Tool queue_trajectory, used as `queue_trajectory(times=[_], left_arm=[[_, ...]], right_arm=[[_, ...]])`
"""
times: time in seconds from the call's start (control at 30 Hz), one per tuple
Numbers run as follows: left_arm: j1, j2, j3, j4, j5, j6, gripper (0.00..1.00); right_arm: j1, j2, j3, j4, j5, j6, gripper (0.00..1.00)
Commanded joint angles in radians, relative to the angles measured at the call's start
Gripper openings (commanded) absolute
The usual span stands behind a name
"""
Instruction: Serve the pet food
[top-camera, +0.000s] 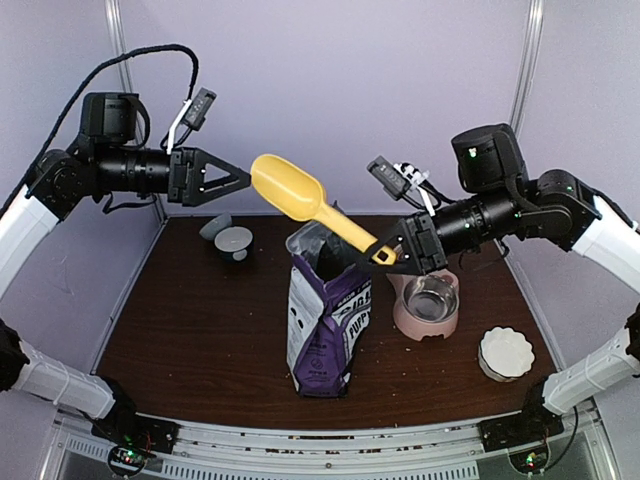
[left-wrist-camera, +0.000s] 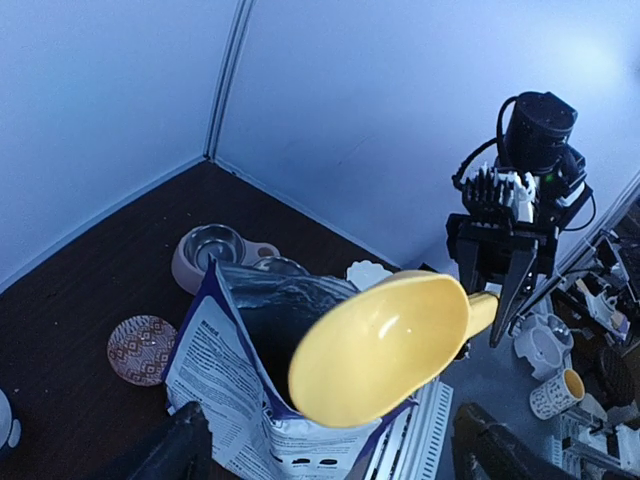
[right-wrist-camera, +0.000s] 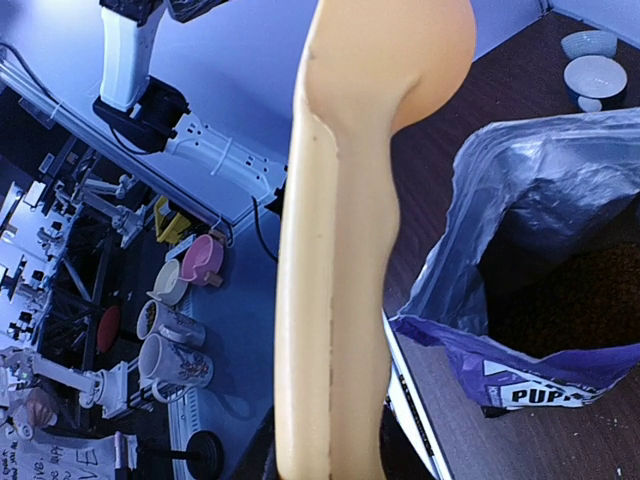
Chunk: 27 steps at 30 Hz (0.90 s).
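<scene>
Right gripper clamps scoop handle above bag, left gripper spread empty; advise tipping bowl squarely into bag's pet food.

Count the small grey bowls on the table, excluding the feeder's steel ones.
2: a front grey bowl and a rear grey bowl partly behind it, both at the back left of the table. The bag could hide others.

A robotics lab: plain booth walls, spare mugs and hardware cluttered outside.
</scene>
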Motion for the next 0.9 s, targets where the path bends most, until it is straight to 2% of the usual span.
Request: queue_trajectory(times=[0.0, 0.2, 0.6, 0.7, 0.83, 0.87], left_arm=[[0.003, 0.030, 0.047, -0.057, 0.129, 0.071, 0.80], [0.002, 0.059, 0.047, -0.056, 0.218, 0.061, 0.47], [0.001, 0.069, 0.029, -0.056, 0.284, 0.068, 0.06], [0.001, 0.063, 0.015, -0.056, 0.298, 0.072, 0.01], [0.001, 0.044, -0.015, -0.040, 0.282, 0.065, 0.00], [0.001, 0.036, -0.031, -0.020, 0.273, 0.050, 0.00]], right_arm=[[0.004, -0.035, -0.023, 0.020, -0.166, 0.005, 0.07], [0.004, -0.029, -0.011, -0.016, -0.185, -0.020, 0.07], [0.004, 0.000, 0.023, -0.068, -0.190, -0.059, 0.07], [0.004, -0.003, 0.013, -0.049, -0.158, -0.050, 0.12], [0.000, -0.033, -0.037, 0.061, -0.115, 0.004, 0.21], [-0.001, -0.041, -0.050, 0.091, -0.103, 0.022, 0.30]])
